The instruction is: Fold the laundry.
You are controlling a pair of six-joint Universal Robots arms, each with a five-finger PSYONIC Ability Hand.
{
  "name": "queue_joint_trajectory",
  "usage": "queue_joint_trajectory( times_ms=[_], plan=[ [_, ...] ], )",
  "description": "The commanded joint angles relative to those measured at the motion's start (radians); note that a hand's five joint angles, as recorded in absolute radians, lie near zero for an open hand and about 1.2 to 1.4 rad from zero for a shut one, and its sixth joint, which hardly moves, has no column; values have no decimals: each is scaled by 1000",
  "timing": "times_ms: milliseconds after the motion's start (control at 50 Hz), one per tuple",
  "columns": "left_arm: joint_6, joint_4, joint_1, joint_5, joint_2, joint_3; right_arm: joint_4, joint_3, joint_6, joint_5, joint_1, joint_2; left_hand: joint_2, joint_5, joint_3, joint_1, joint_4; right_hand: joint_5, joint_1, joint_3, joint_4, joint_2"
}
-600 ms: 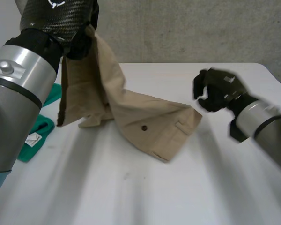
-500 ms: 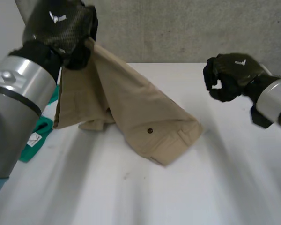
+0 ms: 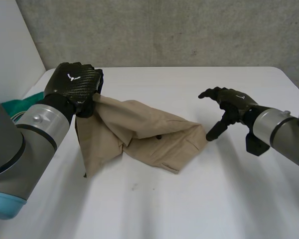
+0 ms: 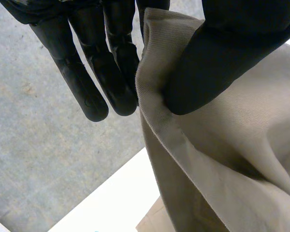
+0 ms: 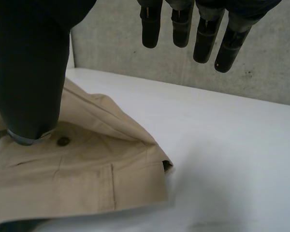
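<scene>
A tan garment [image 3: 144,134] lies crumpled on the white table [image 3: 189,199], a dark button [image 5: 63,141] and a pocket flap near its right end. My left hand [image 3: 74,85] holds its left end up well above the table. In the left wrist view the thumb [image 4: 222,63] pinches a hemmed edge of the cloth [image 4: 222,159] against the fingers [image 4: 111,72]. My right hand [image 3: 231,102] is open at the garment's right corner. Its thumb [image 5: 29,77] points down toward that corner, and its fingers [image 5: 183,24] are straight and apart.
A green cloth [image 3: 12,105] lies at the table's left edge behind my left arm. A grey wall [image 3: 164,30] stands behind the table. Bare tabletop stretches in front of the garment and to its right.
My left hand has come down from high up, lowering the cloth toward the table. My right hand has uncurled from a fist and dropped to the garment's right corner.
</scene>
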State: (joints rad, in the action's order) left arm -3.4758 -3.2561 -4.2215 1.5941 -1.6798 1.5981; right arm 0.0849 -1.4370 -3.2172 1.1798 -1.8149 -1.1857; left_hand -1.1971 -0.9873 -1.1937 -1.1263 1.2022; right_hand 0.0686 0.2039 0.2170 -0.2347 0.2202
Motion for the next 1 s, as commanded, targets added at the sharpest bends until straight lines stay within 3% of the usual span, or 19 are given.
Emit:
queue_joint_trajectory(
  times_ms=[20, 120, 220, 260, 280, 300, 400, 480, 560, 640, 820, 940, 1000],
  plan=[
    [0, 1, 9, 0, 63, 25, -16, 121, -32, 6, -40, 155, -199, -234, -203, -270, 194, -69, -29, -42, 60, -46],
    [0, 1, 8, 1, 92, 31, -13, 227, -52, 9, -93, 274, -199, -234, -203, -270, 194, -55, -16, -29, 47, -33],
    [0, -1, 6, 1, 129, 32, -8, 323, -127, 6, -107, 396, -199, -234, -203, -270, 194, 199, 239, 225, -208, 222],
    [1, -2, 5, 1, 137, 31, -8, 346, -150, 1, -107, 422, -199, -234, -203, -270, 194, 431, 470, 457, -439, 454],
    [0, -4, 3, 0, 141, 31, -7, 366, -156, 4, -110, 437, -199, -234, -203, -270, 194, 877, 916, 903, -885, 900],
    [0, -4, 1, 1, 143, 31, -7, 375, -156, 9, -110, 440, -199, -234, -203, -270, 194, 1150, 1190, 1176, -1159, 1173],
    [-5, -5, -11, 1, 143, 26, 7, 389, -113, 37, -96, 362, -199, -234, -203, -270, 194, 1153, 1192, 1179, -1162, 1176],
    [-8, -5, -37, 0, 143, 25, 58, 383, 45, 29, -90, 163, -199, -234, -203, -270, 194, 1153, 1192, 1179, -1162, 1176],
    [-6, 1, -54, -2, 149, 16, 243, 391, 407, 12, -87, -30, -199, -234, -203, -270, 194, 1153, 1192, 1179, -1162, 1176],
    [-5, 1, -52, -2, 186, 11, 379, 395, 665, 29, -96, -115, -199, -234, -203, -270, 194, 1153, 1192, 1179, -1162, 1176],
    [-6, -5, -57, 1, 233, 3, 509, 397, 735, 73, -98, -256, -199, -234, -203, -270, 194, 1153, 1192, 1179, -1162, 1176],
    [-9, -5, -66, -2, 192, 5, 570, 370, 812, 80, -90, -217, -199, -234, -203, -270, 194, 1153, 1192, 1179, -1162, 1176],
    [-12, -5, -66, -8, 76, -6, 581, 362, 862, 83, -90, -149, -199, -234, -203, -270, 194, 1153, 1192, 1179, -1162, 1176]
  ],
)
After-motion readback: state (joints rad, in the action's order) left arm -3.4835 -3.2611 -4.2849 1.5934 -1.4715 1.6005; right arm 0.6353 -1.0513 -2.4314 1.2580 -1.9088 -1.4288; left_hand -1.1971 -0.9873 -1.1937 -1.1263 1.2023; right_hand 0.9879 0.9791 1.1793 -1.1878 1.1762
